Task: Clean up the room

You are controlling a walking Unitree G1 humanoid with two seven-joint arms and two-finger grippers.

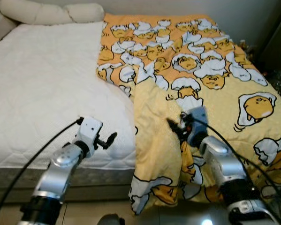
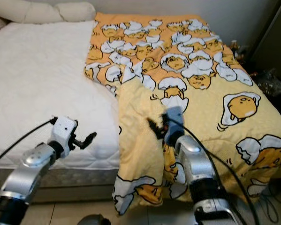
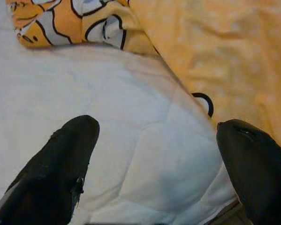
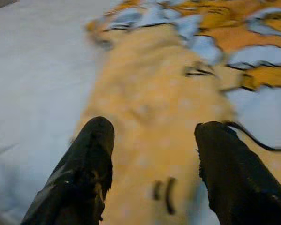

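Nearest me, both silver arms reach forward over the foot of the bed. The left gripper [image 1: 107, 139] hovers above the quilted white mattress [image 1: 46, 89] near its front edge, black fingers spread apart with nothing between them. The right gripper [image 1: 175, 126] sits over a raised fold of the soft yellow blanket [image 1: 215, 93], fingers parted, straddling the ridge without pinching it. The blanket, printed with cartoon eggs, covers the bed's right half, its corner drooping toward the floor. Farther back, pale rounded pillows [image 1: 51, 11] lie against the headboard end.
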